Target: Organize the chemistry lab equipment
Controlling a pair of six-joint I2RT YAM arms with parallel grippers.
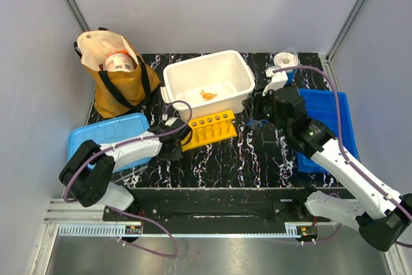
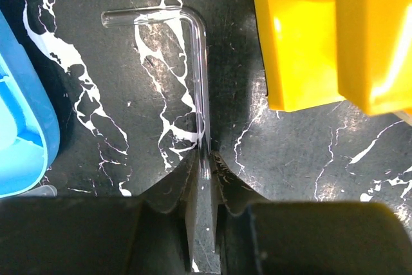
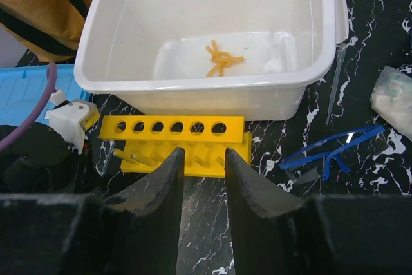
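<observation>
The left gripper [image 2: 202,178] is clenched on one end of a bent clear tube [image 2: 200,75]. The tube's long leg points straight out over the counter [image 2: 116,114], just beside the yellow rack [image 2: 322,37], then elbows toward the blue tray [image 2: 19,114]. The right gripper [image 3: 204,185] is parted and holds nothing.

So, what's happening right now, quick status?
Left jaws shut on bent clear tube. Right jaws open, empty, facing white tub. Orange knotted piece in tub. Yellow rack close beside tube.
</observation>
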